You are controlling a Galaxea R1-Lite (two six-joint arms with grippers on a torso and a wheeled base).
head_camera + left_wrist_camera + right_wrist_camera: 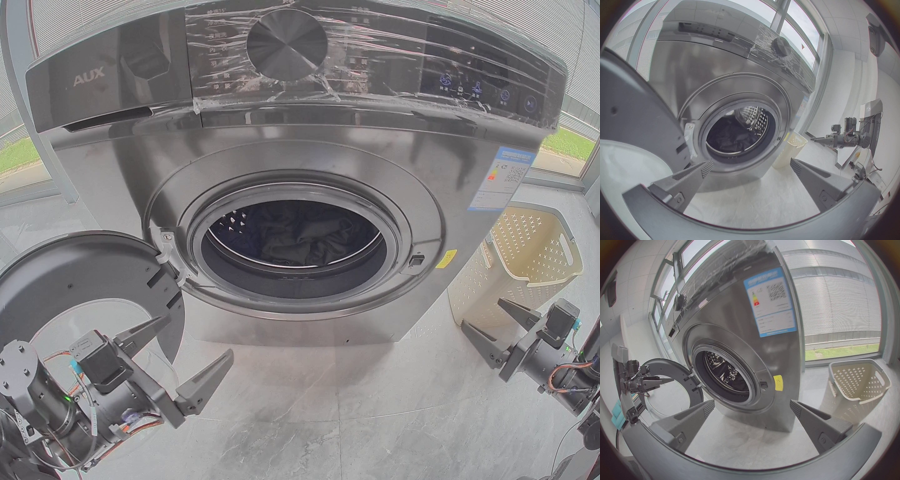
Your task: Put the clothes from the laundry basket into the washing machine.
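Dark crumpled clothes [294, 234] lay in the grey steel washing machine [312, 144]; left gripper [197, 336] and right gripper [482, 313] gaped empty. Best next, I judged: push the round dark door [75, 275] squarely shut.

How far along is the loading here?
Done: dark clothes lie in the drum, and the basket looks empty as far as its inside shows. In hand: nothing; left gripper and right gripper are open and empty. Left: little, it seems; the door stands open.
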